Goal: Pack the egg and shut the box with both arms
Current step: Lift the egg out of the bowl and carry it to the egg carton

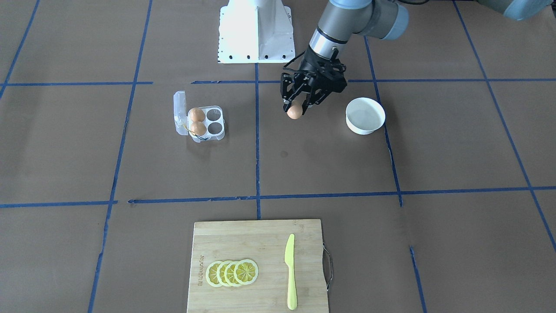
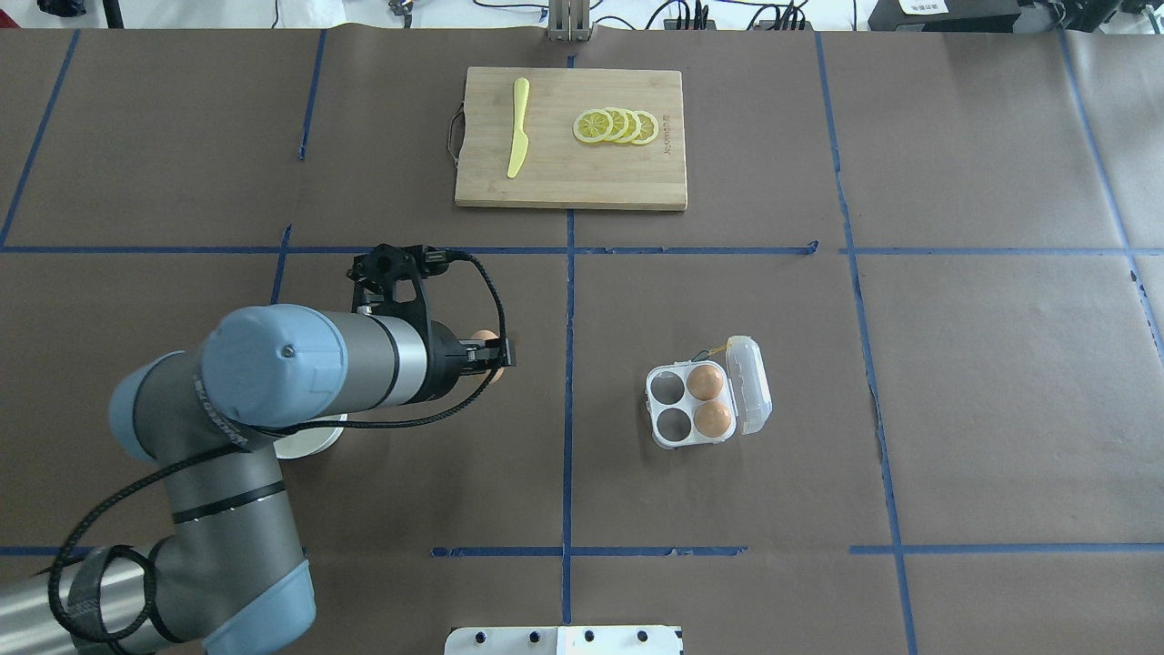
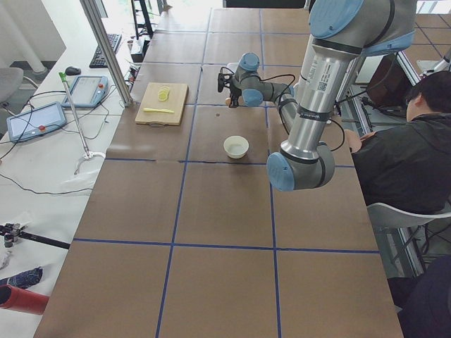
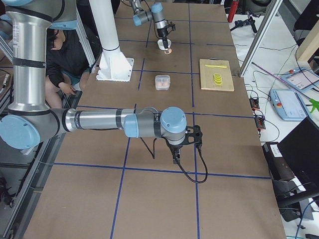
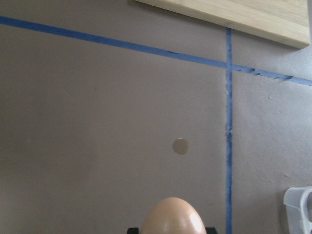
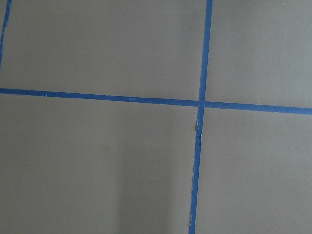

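Step in hand: carry, egg in transit to the box.

Left half of the bench: white bowl (image 1: 362, 129) sits toward the robot-side edge, looks empty. Just beside it, on the bowl's right, the left claw (image 1: 296, 108) points down, clenched around the egg (image 1: 294, 112). The egg's lower end pokes out below the fingertips, clear of the bench. The left wrist view shows the egg (image 5: 173, 217) at the bottom of the picture, with a corner of the box (image 5: 300, 209) at the right edge.

Middle, at the operators' edge: cutting board (image 1: 256, 265) with lemon slices (image 1: 232, 273) and a yellow knife (image 1: 290, 271). Not part of the task.

Right of the centre tape line, about midway between the robot-side edge and the operators' edge: the box (image 1: 217, 135), lid (image 1: 178, 112) hinged open on its far-right side. Two eggs (image 1: 196, 114) (image 1: 198, 128) fill the cups next to the lid. The two cups facing the left arm (image 1: 213, 114) (image 1: 216, 128) are empty.

Toward the bench's right end: the right claw (image 4: 176, 160) hangs over bare bench, well apart from the box. It shows only in the side view, so I cannot tell whether it is released or clenched.

Judged next: move the left claw right until the egg is over one of the empty near cups, lower it, then let go gently. The egg is smooth, so the grip needs to hold steady on the way. The lid is not yet closed. Closing needs the right arm to come in.
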You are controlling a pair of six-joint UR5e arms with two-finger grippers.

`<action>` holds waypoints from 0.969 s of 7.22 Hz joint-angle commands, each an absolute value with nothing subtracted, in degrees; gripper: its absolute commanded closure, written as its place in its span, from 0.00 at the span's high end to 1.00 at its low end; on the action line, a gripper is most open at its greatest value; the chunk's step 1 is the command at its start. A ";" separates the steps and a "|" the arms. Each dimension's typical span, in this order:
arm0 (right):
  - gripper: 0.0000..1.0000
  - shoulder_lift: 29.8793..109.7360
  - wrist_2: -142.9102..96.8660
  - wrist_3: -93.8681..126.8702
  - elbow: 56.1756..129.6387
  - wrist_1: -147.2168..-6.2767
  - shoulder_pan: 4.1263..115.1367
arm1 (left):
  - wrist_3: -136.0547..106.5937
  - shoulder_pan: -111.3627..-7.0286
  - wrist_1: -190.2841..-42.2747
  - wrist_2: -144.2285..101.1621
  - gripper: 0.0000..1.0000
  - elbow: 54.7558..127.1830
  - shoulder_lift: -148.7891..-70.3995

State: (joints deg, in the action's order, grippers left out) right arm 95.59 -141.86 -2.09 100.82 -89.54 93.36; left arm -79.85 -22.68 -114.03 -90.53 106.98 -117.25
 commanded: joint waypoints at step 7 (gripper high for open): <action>1.00 95.62 -141.85 -2.02 100.28 -89.47 93.34 | -77.08 -13.98 -128.85 -79.54 0.00 85.81 -134.62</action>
State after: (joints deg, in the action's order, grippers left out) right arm 95.59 -141.79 -2.02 100.31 -89.47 93.34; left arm -77.76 -14.07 -128.18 -79.55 89.32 -131.39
